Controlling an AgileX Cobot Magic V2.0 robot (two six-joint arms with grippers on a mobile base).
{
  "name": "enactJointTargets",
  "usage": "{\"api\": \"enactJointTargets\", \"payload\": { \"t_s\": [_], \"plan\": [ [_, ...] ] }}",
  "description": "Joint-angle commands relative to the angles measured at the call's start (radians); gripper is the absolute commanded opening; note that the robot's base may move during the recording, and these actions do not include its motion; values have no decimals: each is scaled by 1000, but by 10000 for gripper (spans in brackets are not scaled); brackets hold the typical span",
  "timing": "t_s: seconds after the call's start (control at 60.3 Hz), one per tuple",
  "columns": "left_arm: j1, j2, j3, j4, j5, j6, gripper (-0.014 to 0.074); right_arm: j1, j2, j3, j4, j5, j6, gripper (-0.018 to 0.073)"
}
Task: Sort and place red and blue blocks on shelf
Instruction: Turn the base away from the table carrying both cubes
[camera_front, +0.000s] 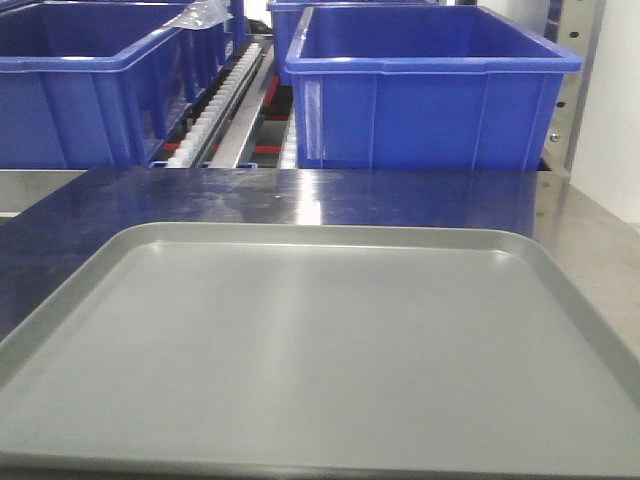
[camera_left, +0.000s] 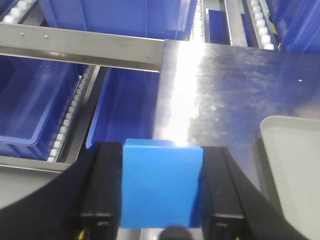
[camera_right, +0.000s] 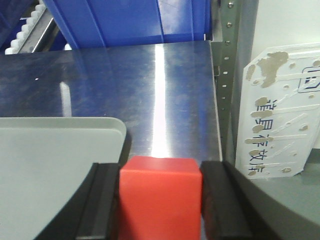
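A brushed steel surface (camera_right: 165, 100) spreads ahead of the right hand (camera_right: 160, 200), a bright streak of reflected light running down its middle. A flat grey rimmed tray (camera_front: 320, 350) lies on it, to that hand's left. Beyond stand large blue plastic bins (camera_front: 430, 100). To the hand's right rises a perforated grey metal upright (camera_right: 229, 75), with a white wall (camera_front: 615, 130) beside it.
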Motion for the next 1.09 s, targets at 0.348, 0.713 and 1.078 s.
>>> {"api": "enactJointTargets", "payload": {
  "t_s": [0.348, 0.713, 1.078],
  "plan": [
    [2, 3, -27, 2, -87, 1, 122, -6, 4, -30, -5, -87, -5, 59],
    [2, 3, -27, 2, -87, 1, 123, -6, 4, -30, -5, -87, -5, 59],
    [2, 3, -27, 2, -87, 1, 123, -6, 4, -30, -5, -87, -5, 59]
  ]
}}
